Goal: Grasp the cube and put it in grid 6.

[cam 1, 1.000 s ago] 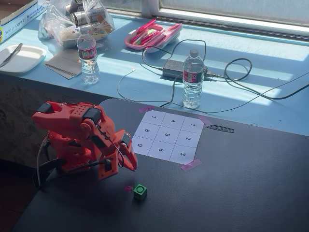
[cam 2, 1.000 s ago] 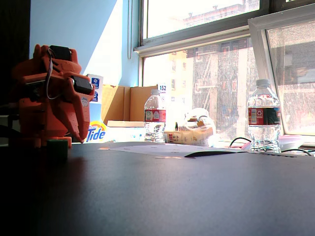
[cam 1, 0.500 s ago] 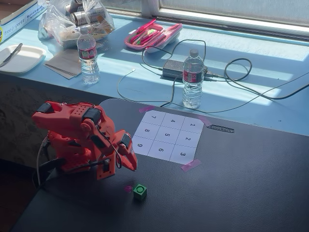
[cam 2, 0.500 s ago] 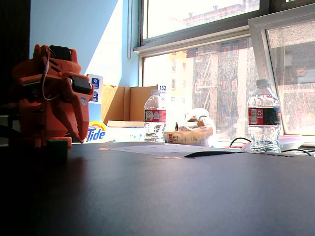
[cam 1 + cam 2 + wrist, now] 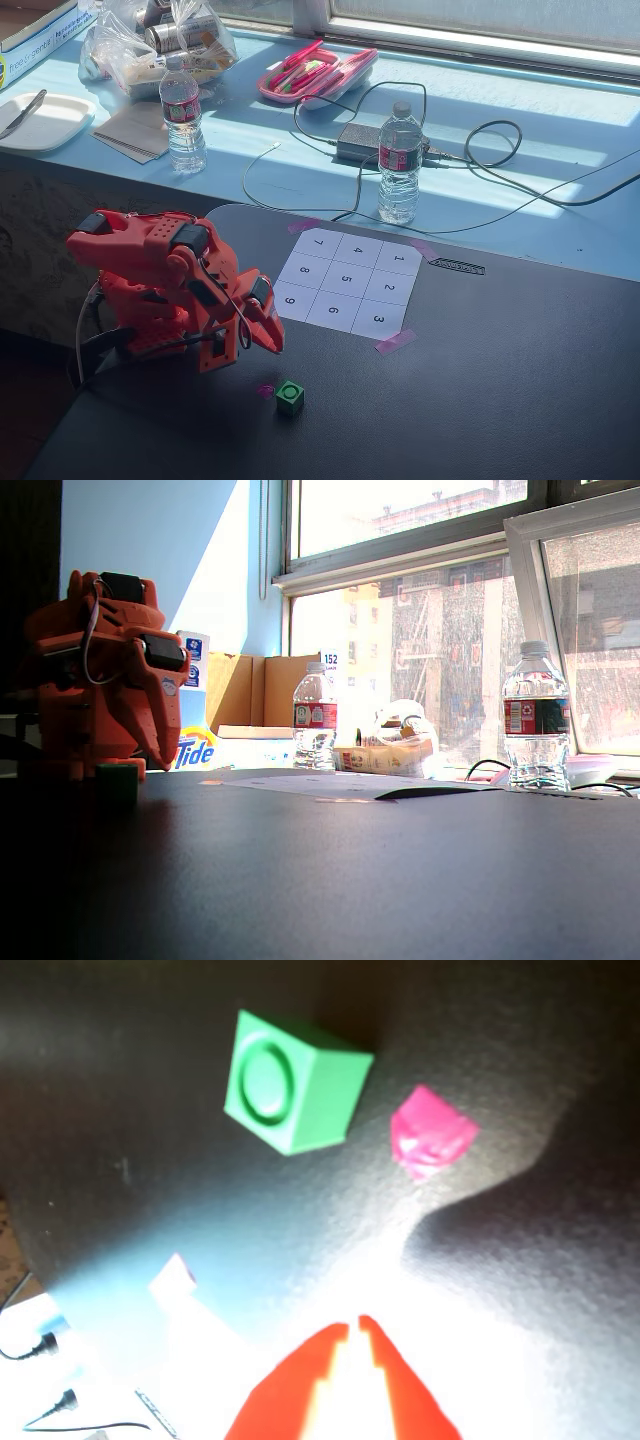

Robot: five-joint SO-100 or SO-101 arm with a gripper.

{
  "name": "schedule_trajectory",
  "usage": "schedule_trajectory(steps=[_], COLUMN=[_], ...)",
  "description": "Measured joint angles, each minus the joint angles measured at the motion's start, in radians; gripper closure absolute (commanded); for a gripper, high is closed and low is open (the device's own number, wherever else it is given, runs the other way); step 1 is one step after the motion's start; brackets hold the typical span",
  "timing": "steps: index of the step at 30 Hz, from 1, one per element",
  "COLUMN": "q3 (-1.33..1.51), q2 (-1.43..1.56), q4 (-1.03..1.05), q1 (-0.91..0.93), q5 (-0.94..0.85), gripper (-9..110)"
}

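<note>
Little has changed: the gripper (image 5: 353, 1326), jaws nearly closed and empty, still hovers near the cube (image 5: 292, 1082); approach barely begun.

Setting: a home or apartment room by a street window.
We see a sunlit blue sill (image 5: 560, 230) carrying water bottles (image 5: 399, 165), a pencil case (image 5: 315, 72), a bagged-food bundle (image 5: 150, 40), and a detergent box (image 5: 192, 742); city buildings (image 5: 450, 650) show outside.

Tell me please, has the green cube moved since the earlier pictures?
No. In a fixed view the green cube sits in the same place beside the pink marker spot, below the numbered sheet, and the gripper is apart from it.
</note>
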Motion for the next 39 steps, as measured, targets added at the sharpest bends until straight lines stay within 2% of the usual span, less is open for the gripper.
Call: schedule_trajectory(steps=[22, 25, 29, 32, 39], q3=[0.0, -0.014, -0.063, -0.13, -0.374], q2=[0.0, 0.0, -0.005, -0.095, -0.506], q4=[-0.006, 0.0, 0.035, 0.041, 0.041], q1=[0.011, 0.031, 0.049, 0.063, 0.149], q5=[0.049, 0.06, 0.089, 0.101, 0.112], gripper=[101, 94, 94, 92, 89])
